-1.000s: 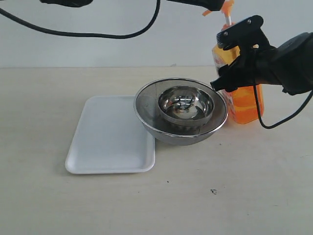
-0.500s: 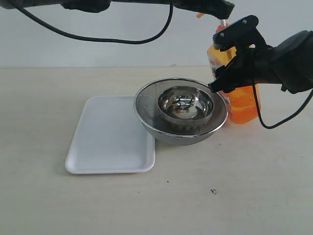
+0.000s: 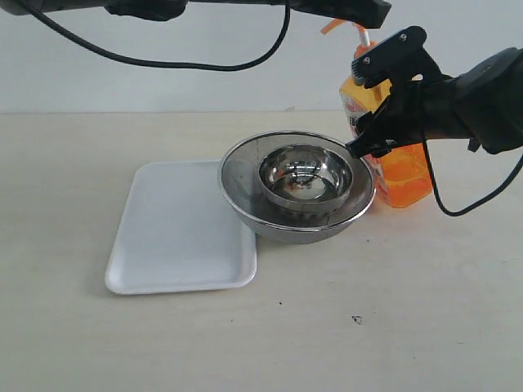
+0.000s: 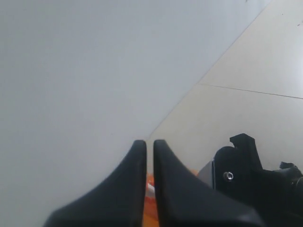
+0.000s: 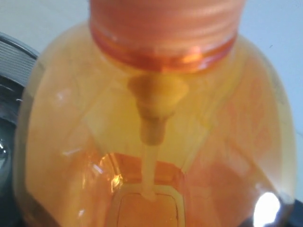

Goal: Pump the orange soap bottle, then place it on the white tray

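Observation:
The orange soap bottle (image 3: 402, 173) stands behind the right side of the steel bowls, leaning a little to the left. My right gripper (image 3: 373, 103) is shut on its upper body from the right, and the bottle (image 5: 151, 118) fills the right wrist view. The orange pump head (image 3: 333, 24) and white stem (image 3: 360, 38) sit just under my left gripper (image 3: 377, 13). Seen in the left wrist view, the left gripper (image 4: 149, 144) is shut and holds nothing. The pump (image 4: 148, 189) shows below it. The white tray (image 3: 176, 233) lies flat on the left, holding nothing.
Two nested round steel bowls (image 3: 297, 186) sit between tray and bottle, the outer one overlapping the tray's right edge and touching the bottle. A black cable (image 3: 204, 61) hangs from the left arm at the top. Bare beige table (image 3: 368, 327) lies in front.
The bottle, held in my right gripper, has shifted left towards the bowls. The bowls and tray have slid slightly left. The left gripper was already over the pump and stays there.

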`<state>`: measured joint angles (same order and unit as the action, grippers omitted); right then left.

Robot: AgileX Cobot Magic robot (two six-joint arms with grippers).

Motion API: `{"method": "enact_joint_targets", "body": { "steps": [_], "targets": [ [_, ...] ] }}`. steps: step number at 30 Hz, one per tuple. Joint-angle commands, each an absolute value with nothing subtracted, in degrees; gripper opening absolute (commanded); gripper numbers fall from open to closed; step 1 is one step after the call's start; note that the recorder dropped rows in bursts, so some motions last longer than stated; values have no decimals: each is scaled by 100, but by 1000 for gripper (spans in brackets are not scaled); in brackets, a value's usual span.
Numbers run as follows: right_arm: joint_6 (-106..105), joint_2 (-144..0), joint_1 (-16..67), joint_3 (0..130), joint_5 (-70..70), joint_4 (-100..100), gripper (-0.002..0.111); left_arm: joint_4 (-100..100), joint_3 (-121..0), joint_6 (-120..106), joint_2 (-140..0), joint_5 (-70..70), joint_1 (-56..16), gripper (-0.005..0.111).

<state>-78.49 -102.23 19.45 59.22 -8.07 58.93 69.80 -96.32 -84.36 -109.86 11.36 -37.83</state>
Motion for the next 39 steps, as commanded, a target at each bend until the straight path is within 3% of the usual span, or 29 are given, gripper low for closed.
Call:
{"method": "enact_joint_targets", "body": {
  "steps": [1, 9, 39],
  "targets": [
    [-8029, -10193, 1956, 5859, -625, 5857, 0, 6796, -9671, -8144, -10980, 1244, -3807, 5],
    [-8057, -10181, 1969, 5696, -796, 5857, 0, 5114, -9671, -6598, -11114, 1131, -3853, 5],
    [-8081, -10181, 1991, 5671, -708, 5857, 0, 5114, -10387, -6404, -11274, 1353, -3519, 5]
  ]
}}
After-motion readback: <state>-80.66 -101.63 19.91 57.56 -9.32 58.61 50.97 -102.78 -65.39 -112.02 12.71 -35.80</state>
